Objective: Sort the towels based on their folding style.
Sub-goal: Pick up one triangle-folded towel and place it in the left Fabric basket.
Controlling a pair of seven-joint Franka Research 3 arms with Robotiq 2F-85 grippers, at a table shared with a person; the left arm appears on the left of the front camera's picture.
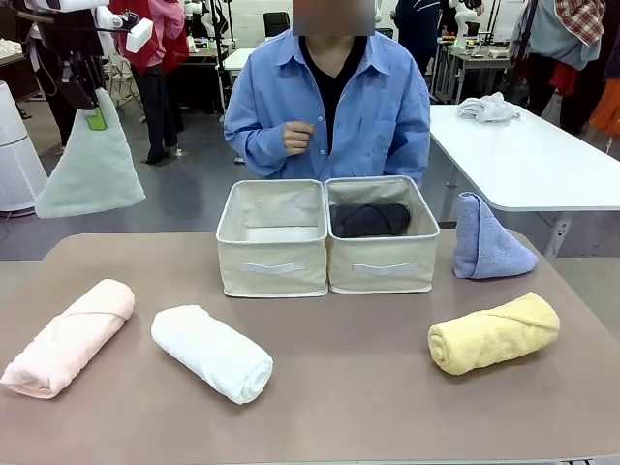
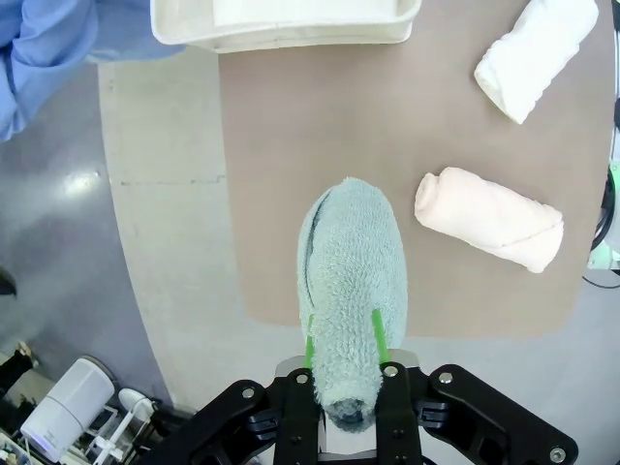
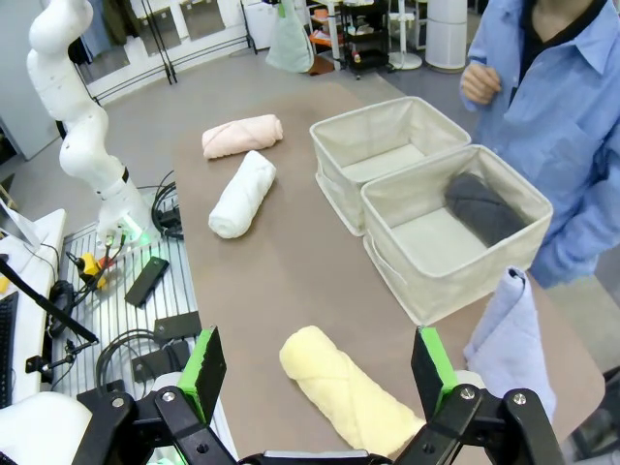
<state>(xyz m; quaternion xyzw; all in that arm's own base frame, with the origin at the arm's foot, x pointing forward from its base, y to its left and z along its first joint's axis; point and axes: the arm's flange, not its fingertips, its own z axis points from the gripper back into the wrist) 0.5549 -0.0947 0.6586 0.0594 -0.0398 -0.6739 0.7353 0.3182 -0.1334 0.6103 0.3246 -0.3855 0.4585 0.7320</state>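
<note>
1. A brown surface (image 1: 339,407) stands in a busy workshop with a grey floor (image 1: 184,194). To the right, a white table (image 1: 542,160) carries a crumpled whitish cloth (image 1: 487,108).
2. Two cream bins stand touching side by side at the far middle. The left bin (image 1: 273,254) is beside the right bin (image 1: 383,260), which holds the dark grey roll (image 1: 371,219).
3. A person in a blue shirt (image 1: 378,107) stands just behind the bins with one hand (image 1: 297,138) raised to the chest.
4. The left claw (image 2: 344,334) is high by the surface's left edge. It is clamped on the narrow end of the pale green cone (image 1: 92,170), which hangs in the air beneath it.
5. The right claw (image 3: 320,373) hovers with its fingers spread wide apart, out of the front view, off to the right.
6. The lavender-blue cone (image 1: 487,240) stands upright just right of the right bin.
7. The pink roll (image 1: 68,336) and the white roll (image 1: 211,352) lie near each other at the left front, not touching. The bins stand between them and the person.
</note>
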